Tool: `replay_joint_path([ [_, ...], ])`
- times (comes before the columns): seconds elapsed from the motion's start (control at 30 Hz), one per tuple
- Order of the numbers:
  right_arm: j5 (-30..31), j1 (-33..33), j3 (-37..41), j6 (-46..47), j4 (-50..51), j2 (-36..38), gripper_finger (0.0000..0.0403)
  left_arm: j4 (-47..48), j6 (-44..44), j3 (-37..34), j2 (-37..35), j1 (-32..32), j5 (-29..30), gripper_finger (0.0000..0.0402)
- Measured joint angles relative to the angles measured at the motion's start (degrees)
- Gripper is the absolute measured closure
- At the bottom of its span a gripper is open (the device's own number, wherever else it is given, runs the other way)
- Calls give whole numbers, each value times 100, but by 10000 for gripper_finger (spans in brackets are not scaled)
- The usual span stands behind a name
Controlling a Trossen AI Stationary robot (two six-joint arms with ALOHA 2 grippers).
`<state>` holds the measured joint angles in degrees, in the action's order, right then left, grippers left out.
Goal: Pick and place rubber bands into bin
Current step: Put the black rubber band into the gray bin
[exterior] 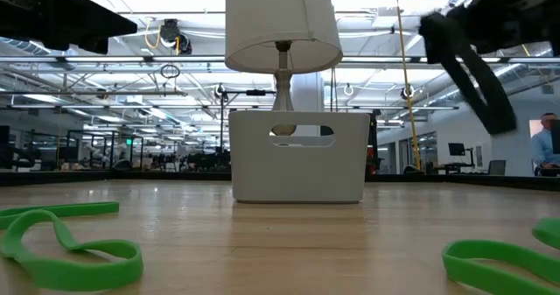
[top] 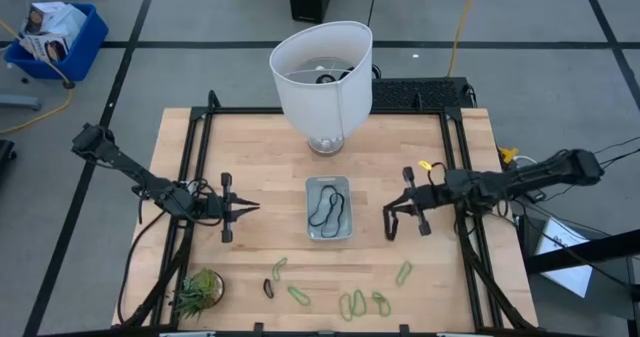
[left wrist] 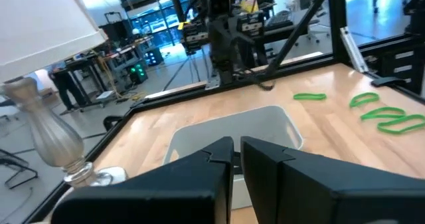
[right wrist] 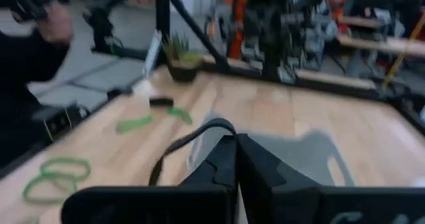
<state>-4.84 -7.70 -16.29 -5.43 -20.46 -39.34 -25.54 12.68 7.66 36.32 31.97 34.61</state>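
Your right gripper hangs just right of the bin, its fingers closed on a dark rubber band that loops out from the fingertips. Your left gripper waits left of the bin, fingers almost together and holding nothing. Dark bands lie inside the bin. Green bands lie on the table near its front edge.

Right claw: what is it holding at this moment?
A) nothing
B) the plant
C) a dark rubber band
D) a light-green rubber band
C: in the right wrist view a dark rubber band loops out from the shut right claw, beside the bin.
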Motion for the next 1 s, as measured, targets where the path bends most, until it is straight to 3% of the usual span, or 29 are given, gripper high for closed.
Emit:
replay_joint_path([
  [0.13,-402,339,-239,-76,-567,-723,403,2,12,0,1,0,4,364],
  [0.4,-423,435,-1576,-735,-637,-2609,403,2,8,0,1,0,4,364],
  [0.63,-428,449,-2607,-1229,-662,-3584,403,17,-64,0,0,0,4,364],
  [1.0,-433,869,-2873,-1281,-888,-4764,403,50,-82,0,2,0,8,364],
])
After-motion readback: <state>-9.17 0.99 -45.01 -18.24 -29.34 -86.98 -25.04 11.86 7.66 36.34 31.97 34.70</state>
